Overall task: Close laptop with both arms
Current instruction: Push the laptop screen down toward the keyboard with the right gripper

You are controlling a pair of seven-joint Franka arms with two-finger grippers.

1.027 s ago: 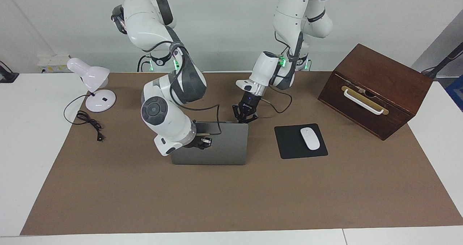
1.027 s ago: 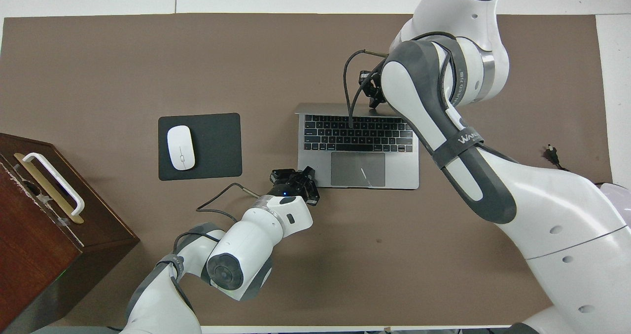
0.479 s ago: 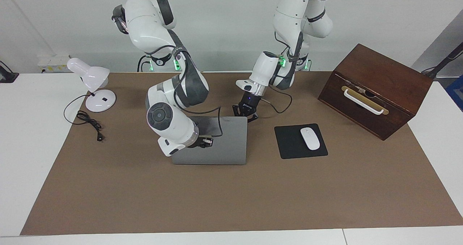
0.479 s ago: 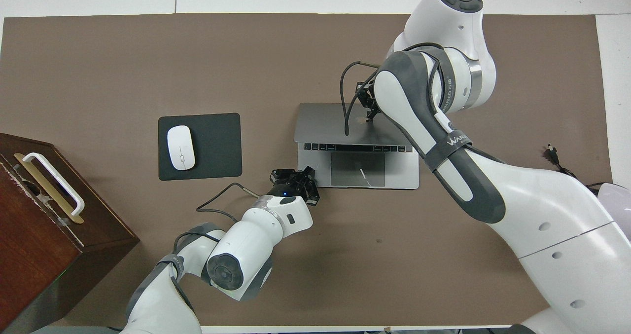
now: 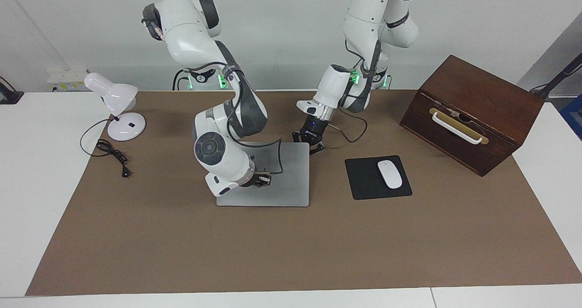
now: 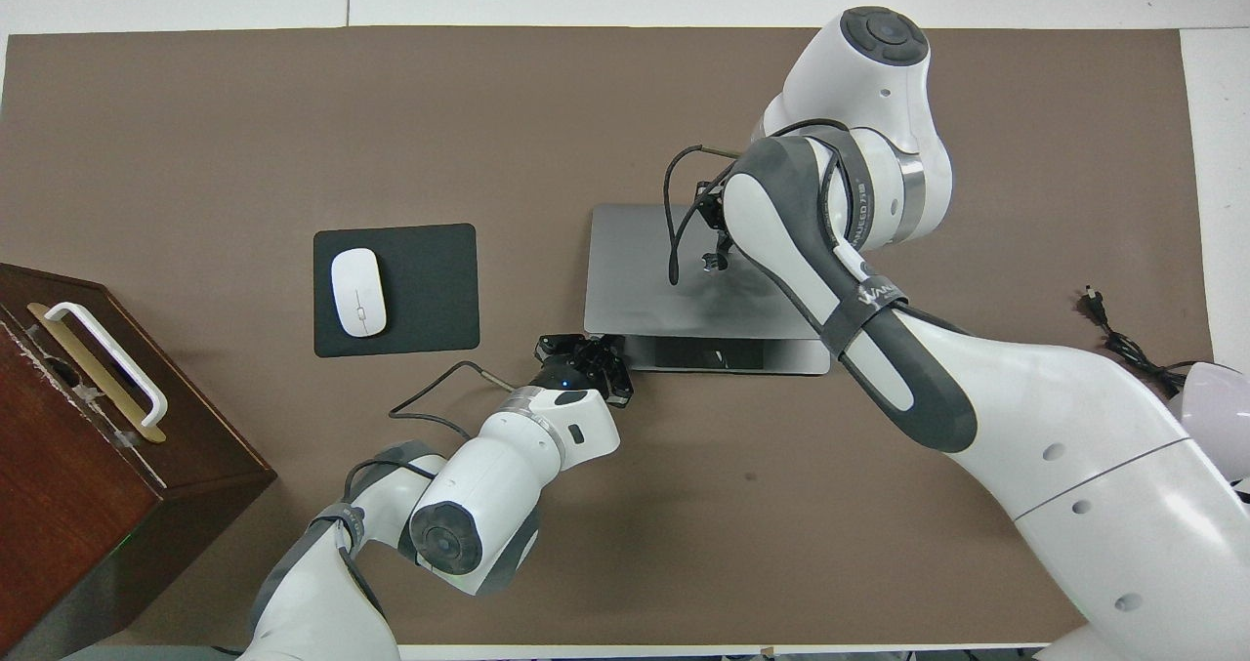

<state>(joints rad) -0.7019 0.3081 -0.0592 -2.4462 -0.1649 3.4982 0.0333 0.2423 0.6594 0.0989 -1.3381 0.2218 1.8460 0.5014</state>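
The silver-grey laptop [image 5: 291, 180] [image 6: 645, 270] lies on the brown mat with its lid tilted low over the base. In the overhead view only a narrow strip of the base [image 6: 728, 354] shows at the edge nearest the robots. My right gripper [image 5: 262, 179] [image 6: 713, 249] is shut and rests on top of the lid. My left gripper [image 5: 313, 144] [image 6: 594, 353] is shut and sits at the base's corner nearest the robots, toward the left arm's end of the table. The keys and part of the trackpad are hidden under the lid.
A black mouse pad [image 5: 363, 183] with a white mouse [image 5: 389, 174] lies beside the laptop toward the left arm's end. A dark wooden box [image 5: 473, 112] with a white handle stands past it. A white desk lamp [image 5: 113, 99] and its cable [image 5: 111, 154] are at the right arm's end.
The lid has swung down from near upright to almost flat, with the right gripper riding on it toward the robots. The left gripper has stayed at the base's corner.
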